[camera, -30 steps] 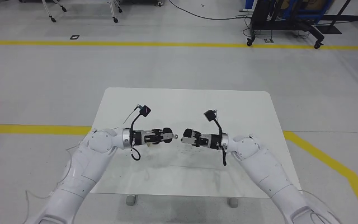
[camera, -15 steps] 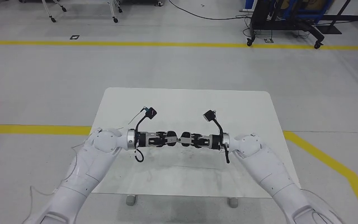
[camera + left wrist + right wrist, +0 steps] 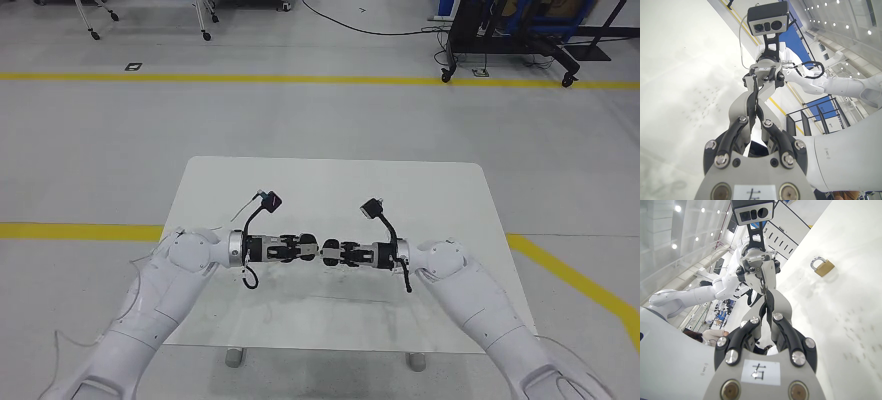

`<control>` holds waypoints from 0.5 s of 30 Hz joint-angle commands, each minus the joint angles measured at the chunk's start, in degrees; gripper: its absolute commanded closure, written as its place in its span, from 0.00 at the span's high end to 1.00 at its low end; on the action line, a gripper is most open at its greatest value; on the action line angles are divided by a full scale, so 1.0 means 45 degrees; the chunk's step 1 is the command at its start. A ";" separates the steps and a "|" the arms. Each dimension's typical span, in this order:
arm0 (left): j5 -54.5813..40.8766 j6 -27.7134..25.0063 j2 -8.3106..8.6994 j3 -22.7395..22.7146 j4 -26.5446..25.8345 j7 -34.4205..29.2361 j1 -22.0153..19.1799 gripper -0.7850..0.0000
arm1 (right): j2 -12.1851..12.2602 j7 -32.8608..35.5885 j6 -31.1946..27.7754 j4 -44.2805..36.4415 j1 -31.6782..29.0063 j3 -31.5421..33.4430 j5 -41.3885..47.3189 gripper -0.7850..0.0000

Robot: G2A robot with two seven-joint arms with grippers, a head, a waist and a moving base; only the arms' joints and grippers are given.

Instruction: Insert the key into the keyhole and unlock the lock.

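Observation:
Over the middle of the white table [image 3: 420, 190] my two arms meet tip to tip. My left gripper [image 3: 317, 248] [image 3: 755, 95] is shut on a thin silver key [image 3: 763, 287]. My right gripper [image 3: 329, 250] [image 3: 767, 295] faces it and is shut on the same key, so both pairs of fingertips meet end to end around it. Most of the key is hidden between the black pads. A brass padlock [image 3: 822, 267] with a silver shackle lies flat on the table, apart from both grippers.
The tabletop around the arms is bare white with faint scuff marks [image 3: 853, 321]. Yellow floor lines [image 3: 300, 77] and black wheeled frames [image 3: 510, 40] lie beyond the table's far edge.
A second ago the two grippers were a small gap apart, with the key sticking out of the left one. Both arms have moved toward each other and the tips now almost touch.

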 commanded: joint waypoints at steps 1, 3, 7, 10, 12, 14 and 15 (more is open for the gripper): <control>0.0073 -0.0033 0.0006 0.0017 -0.0013 0.0049 -0.0002 0.97 | 0.0001 0.0052 -0.0078 0.0057 0.0025 -0.0002 0.0123 0.00; -0.0008 -0.0070 0.0006 0.0025 -0.0025 0.0109 0.0013 1.00 | 0.0007 0.0074 -0.0144 0.0129 0.0056 0.0021 0.0243 0.00; -0.0358 -0.0387 0.0060 -0.0215 0.0058 0.0327 0.0069 1.00 | 0.0038 0.0085 -0.0284 0.0280 0.0105 0.0126 0.0400 0.00; -0.0633 -0.0593 0.0145 -0.0520 0.0133 0.0476 0.0178 1.00 | 0.0094 0.0008 -0.0459 0.0355 0.0100 0.0327 0.0501 0.00; -0.0759 -0.0743 0.0218 -0.0767 0.0123 0.0572 0.0279 1.00 | 0.0171 -0.0096 -0.0670 0.0403 0.0068 0.0605 0.0571 0.00; -0.0593 -0.0780 0.0313 -0.1050 0.0100 0.0685 0.0366 1.00 | 0.0281 -0.0189 -0.0887 0.0440 -0.0014 0.0983 0.0668 0.00; -0.0407 -0.0752 0.0361 -0.1197 0.0034 0.0801 0.0421 1.00 | 0.0349 -0.0243 -0.0995 0.0438 -0.0073 0.1214 0.0713 0.00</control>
